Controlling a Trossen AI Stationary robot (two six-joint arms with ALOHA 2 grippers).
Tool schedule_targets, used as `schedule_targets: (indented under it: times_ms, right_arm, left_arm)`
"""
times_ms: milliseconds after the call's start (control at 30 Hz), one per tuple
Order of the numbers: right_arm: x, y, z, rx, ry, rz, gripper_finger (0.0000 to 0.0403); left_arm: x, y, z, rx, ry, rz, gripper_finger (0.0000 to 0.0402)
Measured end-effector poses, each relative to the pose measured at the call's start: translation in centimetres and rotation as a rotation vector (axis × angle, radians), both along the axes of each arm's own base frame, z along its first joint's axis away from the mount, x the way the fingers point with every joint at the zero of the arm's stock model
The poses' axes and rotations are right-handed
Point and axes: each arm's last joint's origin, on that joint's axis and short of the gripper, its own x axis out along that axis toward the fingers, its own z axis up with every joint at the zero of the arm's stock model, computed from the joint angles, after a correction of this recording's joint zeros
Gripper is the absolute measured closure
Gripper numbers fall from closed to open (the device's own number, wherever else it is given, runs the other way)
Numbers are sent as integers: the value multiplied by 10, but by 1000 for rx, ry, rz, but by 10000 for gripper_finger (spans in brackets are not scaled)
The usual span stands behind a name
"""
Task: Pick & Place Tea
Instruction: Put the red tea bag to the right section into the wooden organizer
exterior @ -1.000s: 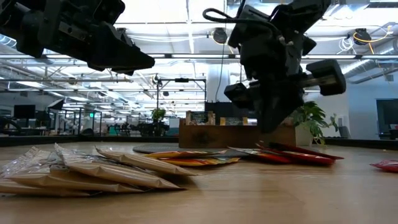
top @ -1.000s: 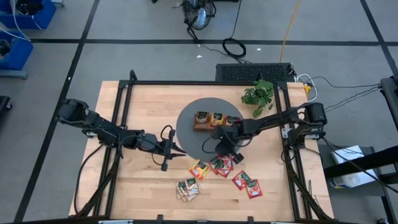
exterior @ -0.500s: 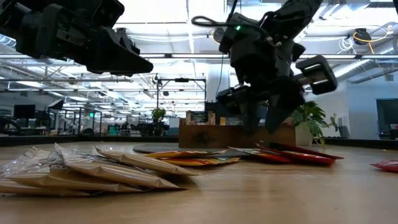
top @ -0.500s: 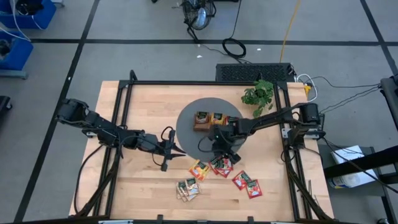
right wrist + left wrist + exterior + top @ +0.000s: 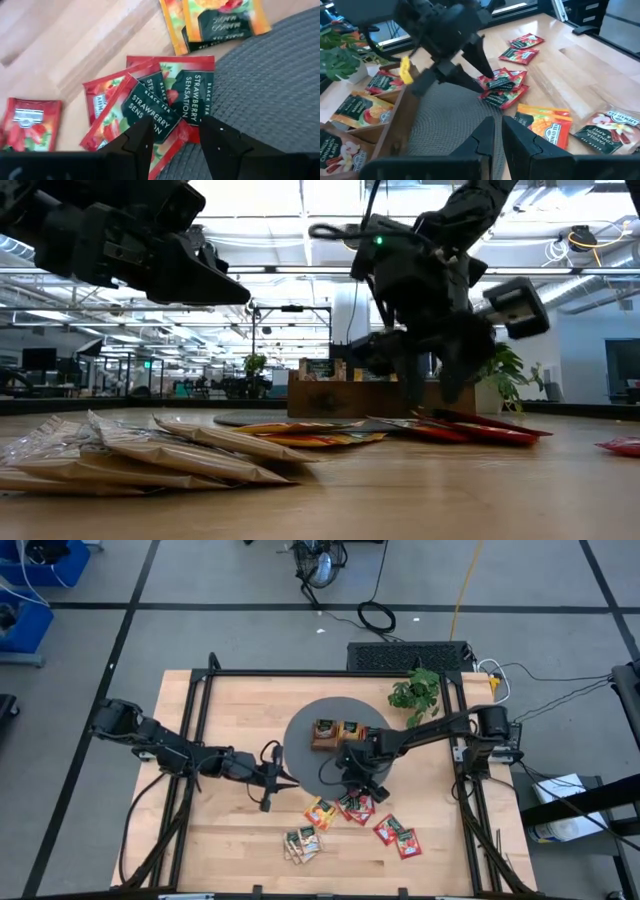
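Note:
A pile of red tea sachets lies at the near edge of the round grey mat, with part of the pile on the mat. My right gripper stands open just above this pile, one finger on either side of the top sachet; I see no touch. Orange sachets, green-and-tan ones and two more red ones lie flat on the wood nearer the front. My left gripper hovers shut over the mat's left edge, holding nothing. The wooden tray on the mat holds sachets standing up.
A potted green plant stands at the back right, behind the tray. Bare wood lies at the front left and along the right side. Black frame rails run along the table's left and right edges.
My right gripper has opened its fingers and come down closer over the pile of red sachets. The sachets lie as before.

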Motion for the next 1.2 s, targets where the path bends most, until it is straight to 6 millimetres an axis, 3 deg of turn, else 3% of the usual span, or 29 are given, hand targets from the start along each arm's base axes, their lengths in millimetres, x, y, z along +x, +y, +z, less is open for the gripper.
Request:
schedule_targets:
  times_ms: [133, 300, 1200]
  right_arm:
    - [4, 2, -15, -5, 15, 13, 258]
    - [4, 0, -20, 6, 34, 9, 258]
    - [-1, 9, -2, -32, 8, 26, 259]
  left_arm:
    - [0, 1, 0, -7, 5, -15, 360]
    - [0, 1, 0, -17, 8, -14, 360]
    - [0, 1, 0, -28, 10, -10, 360]
